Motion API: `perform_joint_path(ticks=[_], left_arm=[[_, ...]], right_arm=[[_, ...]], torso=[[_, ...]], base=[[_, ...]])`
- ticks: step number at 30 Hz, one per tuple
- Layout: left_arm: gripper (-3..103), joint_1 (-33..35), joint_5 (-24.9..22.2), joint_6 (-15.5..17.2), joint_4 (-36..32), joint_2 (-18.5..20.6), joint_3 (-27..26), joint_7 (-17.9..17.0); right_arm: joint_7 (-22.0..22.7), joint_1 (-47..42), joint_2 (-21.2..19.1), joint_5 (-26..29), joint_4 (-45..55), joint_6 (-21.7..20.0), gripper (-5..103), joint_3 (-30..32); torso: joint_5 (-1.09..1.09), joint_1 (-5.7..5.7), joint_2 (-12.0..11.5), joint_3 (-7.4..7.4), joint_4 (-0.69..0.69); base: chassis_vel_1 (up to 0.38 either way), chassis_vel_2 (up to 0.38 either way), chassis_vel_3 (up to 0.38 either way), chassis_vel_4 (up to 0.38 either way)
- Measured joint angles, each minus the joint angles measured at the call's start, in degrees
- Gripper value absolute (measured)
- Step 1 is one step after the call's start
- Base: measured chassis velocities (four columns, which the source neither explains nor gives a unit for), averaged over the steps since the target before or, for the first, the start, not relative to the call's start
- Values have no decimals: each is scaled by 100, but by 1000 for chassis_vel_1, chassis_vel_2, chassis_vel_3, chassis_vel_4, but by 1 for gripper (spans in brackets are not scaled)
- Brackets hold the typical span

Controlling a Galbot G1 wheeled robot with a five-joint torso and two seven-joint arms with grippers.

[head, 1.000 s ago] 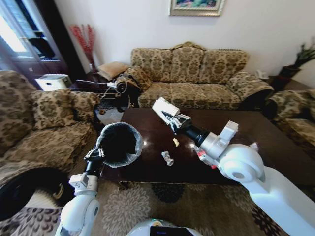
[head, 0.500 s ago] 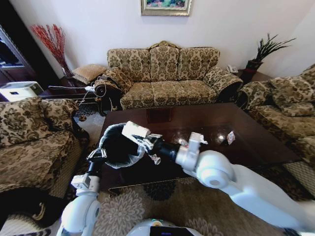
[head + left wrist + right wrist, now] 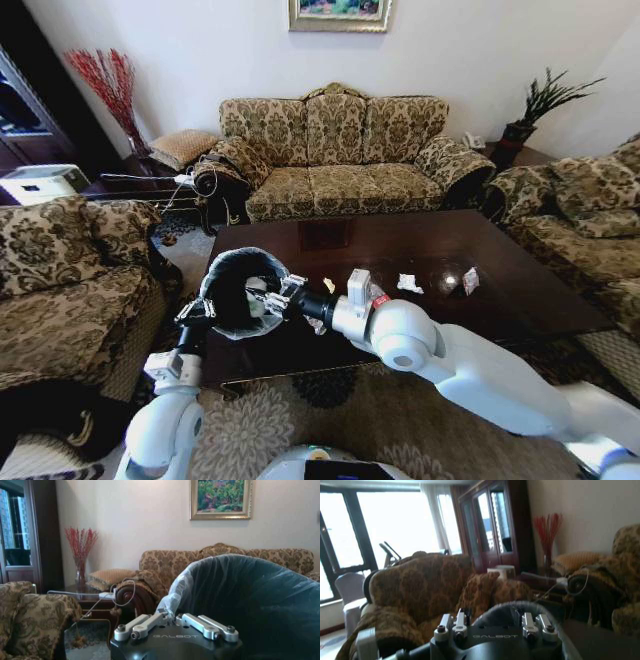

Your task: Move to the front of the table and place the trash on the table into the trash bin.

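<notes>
1. The small round trash bin lined with a black bag point(image 3: 240, 290), pale translucent plastic folded over its rim, is held up at the left front corner of the large dark glossy wooden coffee table point(image 3: 500, 300). The left gripper point(image 3: 193, 314) is clamped on the bin's near rim; the left wrist view shows its fingers point(image 3: 145, 624) pinched together against the plastic lining.

2. The right gripper point(image 3: 268, 298) reaches across from the right and sits over the bin's mouth. In the right wrist view its two finger pairs point(image 3: 451, 624) stand apart with nothing between them, so the jaws are spread and empty, the bin rim point(image 3: 520, 607) just beyond them.

3. My judgement is that the step in hand is a drop into the bin: the gripper is over the opening, unloaded.

4. Trash is left on the table: a crumpled white paper wad point(image 3: 408, 283) toward the middle, a pinkish-white crumpled wrapper point(image 3: 469, 280) nearer the right edge, a small pale scrap point(image 3: 329, 285) close to the right forearm, and what seems to be a red-labelled bottle point(image 3: 379, 299) partly hidden behind that arm.

5. The next move calls for lifting the right arm clear of the bin rim without knocking it, then reaching for the nearest piece, probably the pale scrap, while the left arm keeps the bin steady.
</notes>
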Motion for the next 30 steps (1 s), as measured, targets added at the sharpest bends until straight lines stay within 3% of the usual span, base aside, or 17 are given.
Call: perform_joint_path(ticks=[1,2,4,5,8,10,13,14,15,18,19,21,24,30], left_arm=[[2,-7,-11,1,13,6,-9,0],[2,-19,-26,2,29,14,-19,-3],[2,-43,-55,8,48,29,-32,-9],[2,-69,-90,27,55,44,-44,-19],[2,-95,-123,51,57,59,-54,-30],[2,-127,-155,76,81,91,-70,-50],[2,-152,-183,80,121,133,-67,-63],[2,-186,-202,81,154,168,-56,-64],[2,-214,-219,81,175,191,-51,-66],[2,-260,-277,101,188,233,-51,-126],[2,-325,-374,165,211,296,-70,-242],[2,-355,-414,189,228,325,-81,-293],[2,-544,-653,274,381,529,-193,-568],[2,-645,-840,376,474,667,-276,-664]], right_arm=[[30,42,15,1,5,37,46,105],[65,96,19,12,10,63,57,244],[120,172,-23,73,20,84,57,526],[179,176,-128,142,21,85,68,792],[271,14,-320,205,18,45,68,1241],[318,-707,-779,118,-25,-157,89,2136],[216,-1494,-1130,-281,-75,-140,89,2534],[67,-2037,-1286,-676,-150,-64,97,2620],[-23,-2454,-1329,-999,-254,-12,97,2631],[-71,-3021,-1217,-1465,-494,56,99,2593],[-75,-3354,-968,-1806,-760,87,99,2519],[-79,-3458,-864,-1948,-878,106,100,2488],[-332,-3837,-237,-2632,-1728,314,100,2291],[-690,-3845,195,-2860,-2390,438,100,2143]], torso=[[1,0,0,0,0],[1,0,0,0,0],[0,0,0,0,1],[0,0,0,0,2],[0,1,0,0,2],[1,0,0,0,1],[3,0,0,0,-2],[4,-1,0,-1,-2],[3,-1,0,-1,-4],[3,-1,0,-1,-4],[3,-1,0,-1,-2],[3,-1,0,-1,-1],[2,-1,0,0,1],[1,-1,0,-1,-1]], base=[[0,0,0,0],[0,0,0,0],[0,0,0,0],[0,0,0,0],[0,0,0,0],[0,0,0,0],[0,0,0,0],[0,0,0,0],[0,0,0,0],[0,0,0,0],[0,0,0,0],[0,0,0,0],[0,0,0,0],[0,0,0,0]])
